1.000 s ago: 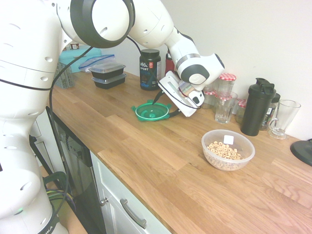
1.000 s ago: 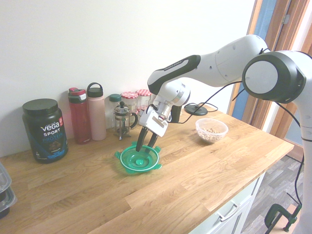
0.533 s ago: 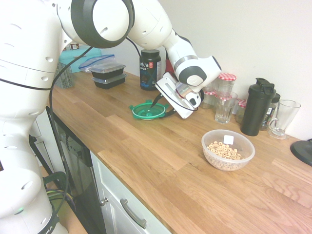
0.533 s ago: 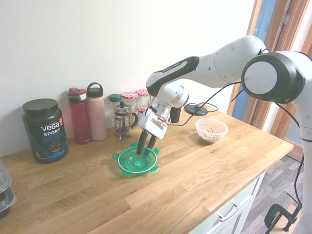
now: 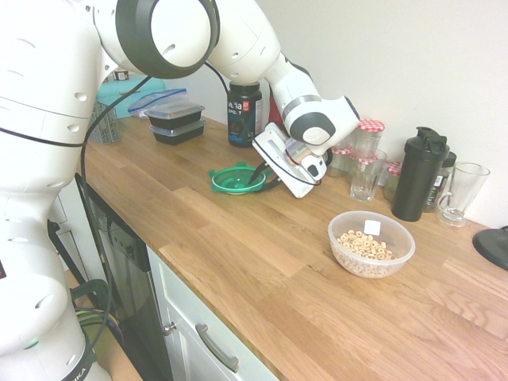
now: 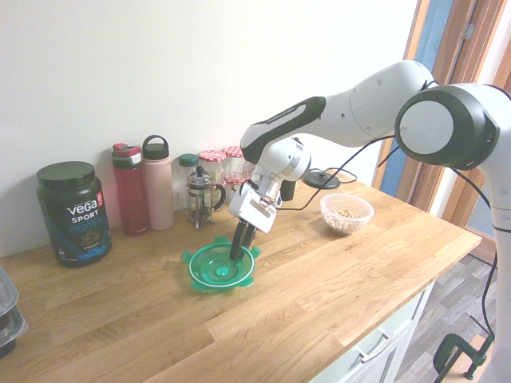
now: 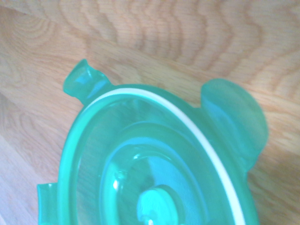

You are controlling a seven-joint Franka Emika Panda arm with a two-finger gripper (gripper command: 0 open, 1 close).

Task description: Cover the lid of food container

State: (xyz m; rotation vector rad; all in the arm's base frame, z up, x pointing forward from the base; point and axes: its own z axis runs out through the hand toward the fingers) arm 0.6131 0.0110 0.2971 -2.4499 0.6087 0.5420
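Judging by the pose, at the grasping step: gripper [image 5: 259,184] down at the rim of the green lid [image 5: 231,181], jaws apart by a narrow gap, no firm hold visible. Next, seemingly: close on the rim, lift clear, carry across and lower level onto the bowl of cereal [image 5: 371,254]; a tilted or slipping rim possible. Lid flat on the wooden counter [image 5: 190,246], well apart from the uncovered bowl. Beyond, near the wall [image 5: 381,63]: shaker bottle [image 5: 419,175], glass mug [image 5: 464,194], protein tub [image 5: 244,115], stacked food boxes [image 5: 176,123]. Farther off, wood-framed doors [image 6: 459,64].
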